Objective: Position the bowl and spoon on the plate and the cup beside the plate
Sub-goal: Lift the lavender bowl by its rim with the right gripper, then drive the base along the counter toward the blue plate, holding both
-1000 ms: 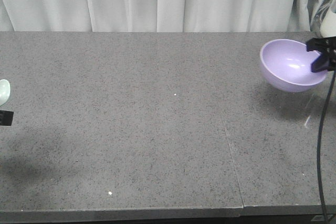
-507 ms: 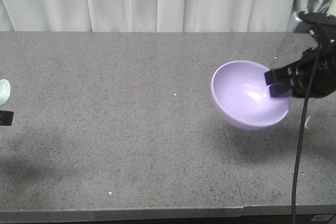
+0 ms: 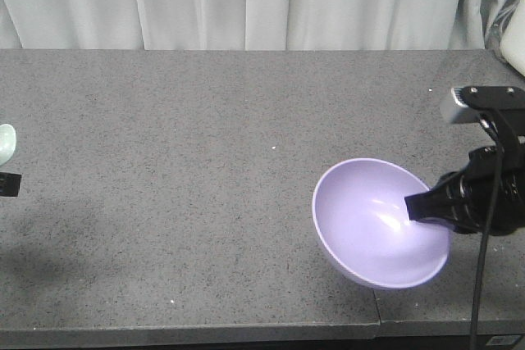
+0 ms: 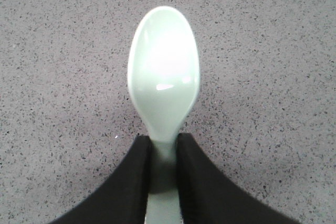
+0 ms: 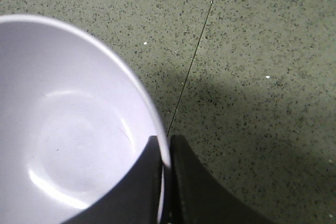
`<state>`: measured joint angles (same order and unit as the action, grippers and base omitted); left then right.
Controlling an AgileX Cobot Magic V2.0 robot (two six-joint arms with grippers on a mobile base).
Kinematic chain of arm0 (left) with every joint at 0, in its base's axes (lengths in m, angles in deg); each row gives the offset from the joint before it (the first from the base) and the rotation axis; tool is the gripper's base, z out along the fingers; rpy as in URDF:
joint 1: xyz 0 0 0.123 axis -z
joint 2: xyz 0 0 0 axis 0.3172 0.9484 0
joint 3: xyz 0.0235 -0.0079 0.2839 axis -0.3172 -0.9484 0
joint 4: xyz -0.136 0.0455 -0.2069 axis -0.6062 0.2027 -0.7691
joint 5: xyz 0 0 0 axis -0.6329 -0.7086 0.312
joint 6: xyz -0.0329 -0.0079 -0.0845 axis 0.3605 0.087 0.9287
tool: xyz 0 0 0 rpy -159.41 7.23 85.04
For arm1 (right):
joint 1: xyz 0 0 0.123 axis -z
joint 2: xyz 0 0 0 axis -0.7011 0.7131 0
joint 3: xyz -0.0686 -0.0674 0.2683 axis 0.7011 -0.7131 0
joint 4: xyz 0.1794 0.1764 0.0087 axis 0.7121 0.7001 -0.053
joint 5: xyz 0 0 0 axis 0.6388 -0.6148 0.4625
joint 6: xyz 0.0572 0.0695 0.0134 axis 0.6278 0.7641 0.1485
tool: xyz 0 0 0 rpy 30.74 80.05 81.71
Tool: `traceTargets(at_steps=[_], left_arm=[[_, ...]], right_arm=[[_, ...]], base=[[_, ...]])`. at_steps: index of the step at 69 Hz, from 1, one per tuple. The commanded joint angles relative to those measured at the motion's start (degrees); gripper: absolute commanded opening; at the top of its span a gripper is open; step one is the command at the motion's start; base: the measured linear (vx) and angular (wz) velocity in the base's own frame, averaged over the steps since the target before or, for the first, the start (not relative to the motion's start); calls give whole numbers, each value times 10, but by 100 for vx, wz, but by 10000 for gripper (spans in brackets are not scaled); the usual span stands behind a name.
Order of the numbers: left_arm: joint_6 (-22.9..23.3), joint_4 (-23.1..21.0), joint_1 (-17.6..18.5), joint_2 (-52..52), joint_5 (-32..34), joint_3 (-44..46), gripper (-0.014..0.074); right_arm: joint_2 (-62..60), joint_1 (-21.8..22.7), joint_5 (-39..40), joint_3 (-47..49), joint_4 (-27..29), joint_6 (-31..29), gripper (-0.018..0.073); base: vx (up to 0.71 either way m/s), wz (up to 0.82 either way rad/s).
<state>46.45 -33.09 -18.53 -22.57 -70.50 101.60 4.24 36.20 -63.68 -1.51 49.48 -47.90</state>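
While I am watching the front view, the bowl (image 3: 379, 223) is travelling: within the last second it has come from the far right edge to the near right part of the worktop (image 3: 205, 161), tilted mouth-forward and apparently lifted off the surface. My right tool (image 5: 166, 150) is pinching its rim, one finger inside, one outside. My left tool (image 4: 164, 156) is clamping the spoon (image 4: 163, 77) by its handle at the left edge, unmoved. With no plate or cup showing, I judge the bowl is only being carried, not yet placed.

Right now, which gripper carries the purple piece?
The right gripper, clamped on the rim of the lavender bowl; the left gripper holds the mint-green spoon.
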Motion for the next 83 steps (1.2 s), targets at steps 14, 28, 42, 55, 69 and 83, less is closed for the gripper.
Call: traceTargets(at_steps=[14, 28, 42, 55, 69, 83], left_arm=[[0, -8, -1, -12, 30, 14, 55], [0, -8, -1, -12, 30, 14, 55], [0, -8, -1, -12, 30, 14, 55], [0, -8, -1, -12, 30, 14, 55], [0, -8, -1, -12, 30, 14, 55], [0, -8, -1, -12, 30, 14, 55]], right_arm=[[-56, 1, 40, -2, 11, 0, -2], [-57, 1, 39, -2, 11, -2, -1], [-57, 1, 31, -2, 13, -2, -1], [-57, 1, 31, -2, 13, -2, -1], [-57, 1, 31, -2, 13, -2, -1], [-57, 1, 31, -2, 13, -2, -1]], base=[[0, 0], [0, 0], [0, 0], [0, 0], [0, 0], [0, 0]])
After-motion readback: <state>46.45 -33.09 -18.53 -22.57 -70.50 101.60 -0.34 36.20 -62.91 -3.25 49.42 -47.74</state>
